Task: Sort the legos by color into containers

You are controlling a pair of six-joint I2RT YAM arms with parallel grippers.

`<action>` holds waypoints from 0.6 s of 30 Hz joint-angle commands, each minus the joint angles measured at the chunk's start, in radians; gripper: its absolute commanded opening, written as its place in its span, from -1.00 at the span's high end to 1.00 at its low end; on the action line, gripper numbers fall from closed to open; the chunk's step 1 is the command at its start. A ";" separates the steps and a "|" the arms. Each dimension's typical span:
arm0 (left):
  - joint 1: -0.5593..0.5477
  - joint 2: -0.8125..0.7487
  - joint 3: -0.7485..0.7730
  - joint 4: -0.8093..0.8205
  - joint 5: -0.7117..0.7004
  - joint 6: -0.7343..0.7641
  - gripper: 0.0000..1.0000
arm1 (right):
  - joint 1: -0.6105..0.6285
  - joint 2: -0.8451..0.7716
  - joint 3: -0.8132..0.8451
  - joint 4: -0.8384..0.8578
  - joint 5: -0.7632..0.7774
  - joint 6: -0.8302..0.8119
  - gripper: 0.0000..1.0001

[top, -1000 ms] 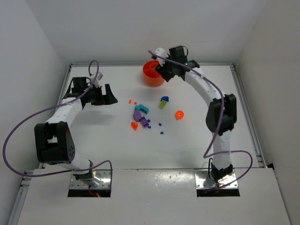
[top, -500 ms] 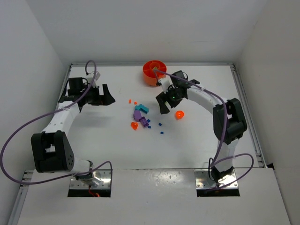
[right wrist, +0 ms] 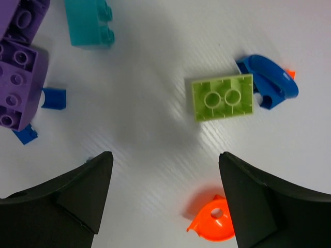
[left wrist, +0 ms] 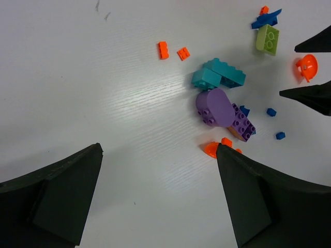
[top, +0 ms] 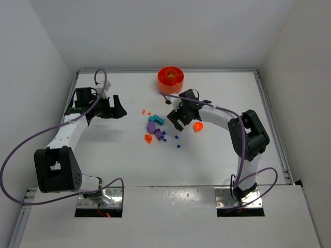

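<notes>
Hovering spread wide and empty, the right end effector [right wrist: 164, 173] has a lime green lego [right wrist: 223, 96] just beyond its tips.

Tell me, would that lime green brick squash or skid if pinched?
Probably no squashing: the lime green brick looks like hard, boxy plastic. It is likely light, since its hollow side seems to face up. Lying flat, it should slide rather than roll on the smooth table.
</notes>
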 commanded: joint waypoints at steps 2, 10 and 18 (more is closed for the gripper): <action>0.015 -0.020 -0.002 0.024 0.002 0.013 -0.96 | 0.051 -0.036 -0.012 0.138 0.120 -0.053 -0.66; 0.015 -0.011 -0.002 0.024 -0.007 0.013 -0.96 | 0.111 0.013 -0.047 0.259 0.278 -0.122 -0.58; 0.015 -0.011 -0.002 0.024 -0.016 0.013 -0.96 | 0.111 0.087 -0.024 0.288 0.332 -0.144 -0.51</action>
